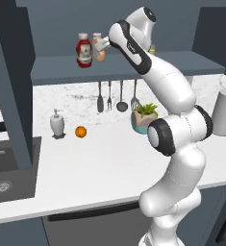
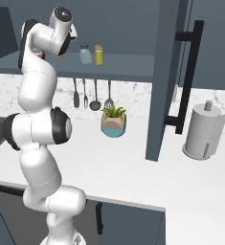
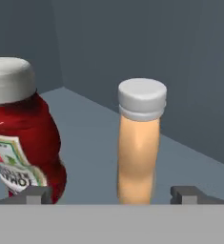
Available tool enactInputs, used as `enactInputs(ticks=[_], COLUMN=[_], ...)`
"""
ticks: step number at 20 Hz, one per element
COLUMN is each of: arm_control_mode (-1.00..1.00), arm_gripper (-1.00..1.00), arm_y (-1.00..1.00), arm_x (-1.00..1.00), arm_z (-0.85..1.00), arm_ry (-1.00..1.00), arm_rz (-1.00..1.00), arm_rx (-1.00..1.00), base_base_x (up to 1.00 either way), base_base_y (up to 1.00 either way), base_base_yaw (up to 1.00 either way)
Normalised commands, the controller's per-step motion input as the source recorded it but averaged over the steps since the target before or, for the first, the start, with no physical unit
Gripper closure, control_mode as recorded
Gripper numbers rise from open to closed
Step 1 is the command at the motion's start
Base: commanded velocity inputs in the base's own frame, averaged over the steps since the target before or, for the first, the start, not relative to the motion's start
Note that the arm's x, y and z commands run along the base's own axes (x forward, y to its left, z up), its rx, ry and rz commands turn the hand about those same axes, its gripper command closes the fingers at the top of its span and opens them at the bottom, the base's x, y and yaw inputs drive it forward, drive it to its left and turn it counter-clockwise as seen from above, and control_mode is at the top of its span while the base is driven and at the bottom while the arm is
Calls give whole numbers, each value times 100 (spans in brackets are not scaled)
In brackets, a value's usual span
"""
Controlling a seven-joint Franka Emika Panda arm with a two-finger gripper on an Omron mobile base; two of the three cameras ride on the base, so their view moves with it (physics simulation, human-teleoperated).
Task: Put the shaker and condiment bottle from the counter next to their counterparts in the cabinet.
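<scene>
Now claw (image 3: 111, 193) wide around condiment bottle (image 3: 138, 143)

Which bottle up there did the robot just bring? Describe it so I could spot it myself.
Look at the dark cabinet shelf above the counter. Near its left end stand two bottles side by side, right in front of the open pincer. The condiment bottle is the slim peach-orange one with a pale cap, just right of the fatter red ketchup bottle.

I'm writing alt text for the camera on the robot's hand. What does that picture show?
A peach-orange condiment bottle with a pale cap stands upright on the dark cabinet shelf, between the tips of the open gripper. A red ketchup bottle with a white cap stands beside it.
</scene>
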Motion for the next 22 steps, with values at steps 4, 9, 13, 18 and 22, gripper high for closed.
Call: enactInputs(ticks=[4,9,13,18,22], arm_control_mode=[-100,-100,-100,-100,-100], arm_gripper=[-100,-100,-100,-100,-100], arm_y=[0,0,0,0,0], arm_x=[-98,-100,-100,-100,-100], arm_z=[0,0,-12,-48,-49], arm_ry=[-13,-19,-23,-35,-33], arm_rz=[0,-4,-11,-18,-22], arm_rx=[-6,-8,-10,-14,-10], base_base_x=[0,0,0,0,0], base_base_y=[0,0,0,0,0], base_base_yaw=[0,0,0,0,0])
